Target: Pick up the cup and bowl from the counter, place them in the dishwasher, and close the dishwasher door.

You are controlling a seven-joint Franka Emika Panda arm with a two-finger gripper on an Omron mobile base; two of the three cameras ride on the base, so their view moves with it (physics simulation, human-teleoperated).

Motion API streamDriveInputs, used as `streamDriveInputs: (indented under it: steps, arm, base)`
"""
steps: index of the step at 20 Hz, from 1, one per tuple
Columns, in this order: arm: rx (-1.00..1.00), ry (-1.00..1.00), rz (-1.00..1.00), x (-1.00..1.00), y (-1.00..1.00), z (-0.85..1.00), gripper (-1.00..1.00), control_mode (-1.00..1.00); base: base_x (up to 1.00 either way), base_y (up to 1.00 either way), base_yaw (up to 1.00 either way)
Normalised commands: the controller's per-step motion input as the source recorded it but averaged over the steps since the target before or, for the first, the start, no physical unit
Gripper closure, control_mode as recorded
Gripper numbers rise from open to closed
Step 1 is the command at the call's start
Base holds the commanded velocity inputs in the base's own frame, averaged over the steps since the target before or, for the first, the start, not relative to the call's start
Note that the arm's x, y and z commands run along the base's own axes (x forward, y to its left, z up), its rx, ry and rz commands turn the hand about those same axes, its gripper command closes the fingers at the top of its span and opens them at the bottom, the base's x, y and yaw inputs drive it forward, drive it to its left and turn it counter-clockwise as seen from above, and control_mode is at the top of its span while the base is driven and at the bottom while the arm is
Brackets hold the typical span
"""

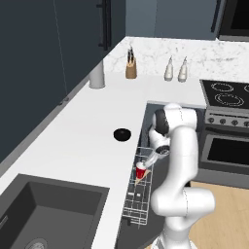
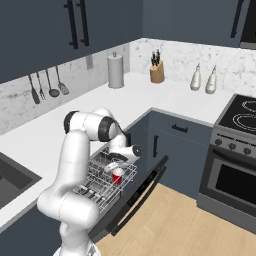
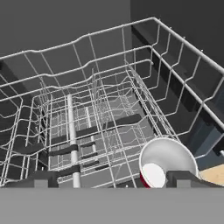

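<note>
Inside the wire rack [image 3: 87,109], the cup [image 3: 164,164] stands upright, mouth up, beside the spread-apart claw [image 3: 113,179].

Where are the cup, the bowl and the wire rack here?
cup [image 1: 140,171], left base view, on its red side wall.
bowl [image 1: 122,134], left base view, on its black centre, on the counter.
wire rack [image 2: 97,186], right base view, on its wire floor.

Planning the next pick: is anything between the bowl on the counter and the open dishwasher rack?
Nothing visible. The bowl sits alone on bare counter beside the rack, which holds the cup. The open gripper hovers at the cup.
</note>
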Motion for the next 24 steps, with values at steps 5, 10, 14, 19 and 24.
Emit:
streamDriveInputs:
  steps: [5,10,14,19,24]
  arm:
    - [0.01,-0.20,0.00,-0.43,0.00,0.78,-1.00,-1.00]
    - [0.00,-0.15,0.00,-0.26,0.00,0.73,-1.00,-1.00]
    - [0.02,-0.07,0.00,-0.12,0.00,0.71,-1.00,-1.00]
    - [0.08,-0.02,0.00,-0.13,-0.02,0.79,-1.00,-1.00]
    - [0.09,0.00,-0.01,0.00,0.00,0.90,-1.00,-1.00]
  base:
    - [0.00,0.00,0.00]
    - [0.00,0.00,0.00]
    - [0.00,0.00,0.00]
    - [0.00,0.00,0.00]
    - [0.00,0.00,0.00]
